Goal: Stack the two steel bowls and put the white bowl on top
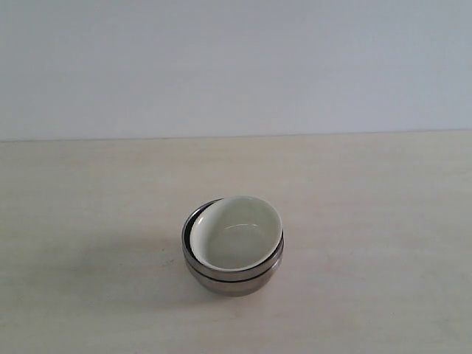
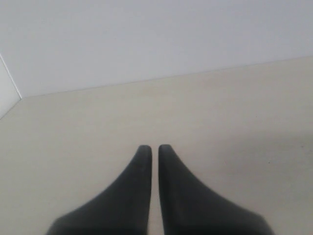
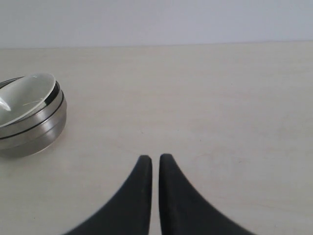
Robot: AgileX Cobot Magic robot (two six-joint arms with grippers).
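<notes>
The two steel bowls (image 1: 234, 279) stand nested one inside the other near the middle of the table. The white bowl (image 1: 237, 231) rests tilted inside the upper steel bowl. In the right wrist view the steel stack (image 3: 34, 126) and the white bowl (image 3: 27, 95) lie well off to one side of my right gripper (image 3: 155, 157), which is shut and holds nothing. My left gripper (image 2: 154, 147) is shut too, over bare table, with no bowl in its view. Neither gripper shows in the exterior view.
The light wooden table (image 1: 369, 221) runs back to a plain white wall (image 1: 236, 66). A white panel edge (image 2: 7, 88) shows at one side of the left wrist view.
</notes>
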